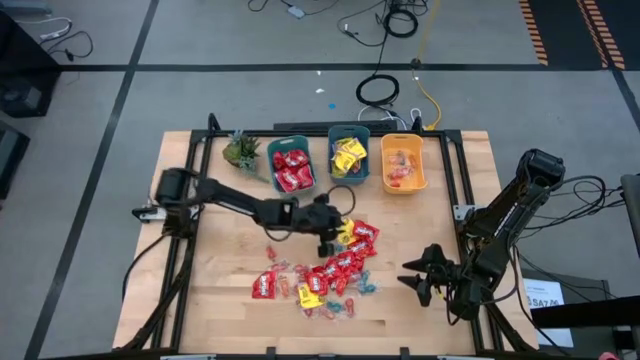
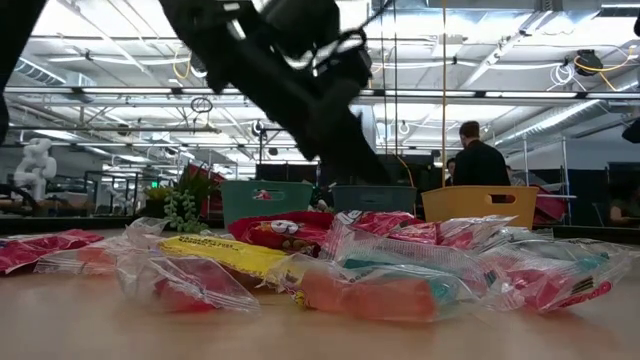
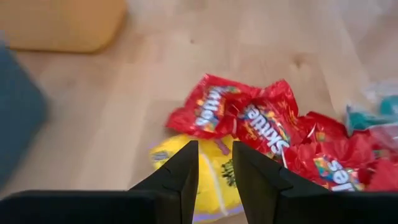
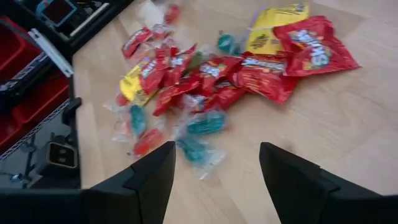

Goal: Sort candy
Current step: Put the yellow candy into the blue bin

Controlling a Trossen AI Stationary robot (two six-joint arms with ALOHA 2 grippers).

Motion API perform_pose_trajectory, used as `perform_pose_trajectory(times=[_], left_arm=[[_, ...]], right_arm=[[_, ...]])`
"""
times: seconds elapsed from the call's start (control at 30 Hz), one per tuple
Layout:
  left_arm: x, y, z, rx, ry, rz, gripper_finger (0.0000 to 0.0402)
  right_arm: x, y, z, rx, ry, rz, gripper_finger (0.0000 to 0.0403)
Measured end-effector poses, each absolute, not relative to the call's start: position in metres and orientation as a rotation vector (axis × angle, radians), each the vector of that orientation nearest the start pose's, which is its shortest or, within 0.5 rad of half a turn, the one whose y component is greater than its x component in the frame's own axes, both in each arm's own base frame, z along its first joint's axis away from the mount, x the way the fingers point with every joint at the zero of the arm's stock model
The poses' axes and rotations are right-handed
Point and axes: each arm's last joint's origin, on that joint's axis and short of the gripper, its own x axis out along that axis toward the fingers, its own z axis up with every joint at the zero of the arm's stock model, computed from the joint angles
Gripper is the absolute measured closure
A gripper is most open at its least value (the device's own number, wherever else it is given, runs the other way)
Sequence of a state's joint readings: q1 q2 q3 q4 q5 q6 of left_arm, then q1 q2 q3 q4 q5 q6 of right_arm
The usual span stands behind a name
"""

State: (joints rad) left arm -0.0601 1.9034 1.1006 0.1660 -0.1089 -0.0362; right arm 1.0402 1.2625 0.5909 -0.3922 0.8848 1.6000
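Over the top edge of the candy pile [image 1: 325, 272] on the desk [image 1: 225, 260], your left gripper [image 1: 333, 235] hangs low with its fingers [image 3: 185, 171] nearly together, a narrow gap showing a yellow packet [image 3: 211, 177] right beneath them; nothing looks clamped. Two red packets [image 3: 239, 115] lie just beyond it. Your right gripper [image 1: 424, 276] waits near the desk's right edge, fingers spread wide and empty, looking at the pile from the side. Along the back you've got three bins: a green one [image 1: 290, 165] with red packets, a teal one [image 1: 349, 153] with yellow ones, and an orange one [image 1: 403, 163] with small pieces. A little green plant [image 1: 241, 150] sits left of them.
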Motion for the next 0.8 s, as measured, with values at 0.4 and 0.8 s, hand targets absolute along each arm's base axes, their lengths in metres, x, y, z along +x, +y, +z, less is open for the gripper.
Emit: perform_pose_trajectory(times=[0.4, 0.8], left_arm=[[0.419, -0.017, 0.105, 0.001, 0.755, 0.037, 0.0238], [0.405, -0.029, 0.093, 0.087, 0.951, 0.029, 0.0385]], right_arm=[[0.129, 0.176, 0.177, 0.686, 0.527, -0.277, 0.0179], [0.128, 0.176, 0.177, 0.675, 0.531, -0.274, 0.0179]])
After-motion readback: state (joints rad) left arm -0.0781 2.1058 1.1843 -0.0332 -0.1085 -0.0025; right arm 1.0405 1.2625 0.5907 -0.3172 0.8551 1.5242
